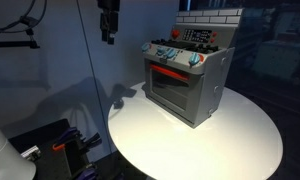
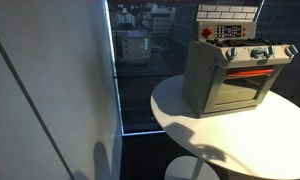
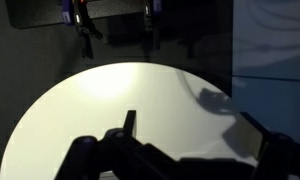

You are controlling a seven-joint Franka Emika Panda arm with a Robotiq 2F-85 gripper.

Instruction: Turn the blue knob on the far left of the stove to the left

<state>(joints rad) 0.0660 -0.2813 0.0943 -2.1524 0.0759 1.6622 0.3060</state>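
The stove (image 1: 188, 85) is a small grey toy oven with a red door handle. It stands on the round white table (image 1: 230, 145) and shows in both exterior views (image 2: 225, 85). The blue knob (image 1: 154, 48) is the left end of its front knob row, also seen small in an exterior view (image 2: 228, 56). My gripper (image 1: 109, 36) hangs high in the air, well left of the stove and over the table top, near its edge. In the wrist view its two dark fingers (image 3: 190, 135) stand apart with nothing between them, over the table top (image 3: 110, 100). The stove is out of the wrist view.
A window with a city view (image 2: 135, 40) lies beside the table. Black gear with an orange part (image 1: 60, 145) sits low, left of the table. Clamps with coloured handles (image 3: 85, 25) hang beyond the table's far edge in the wrist view.
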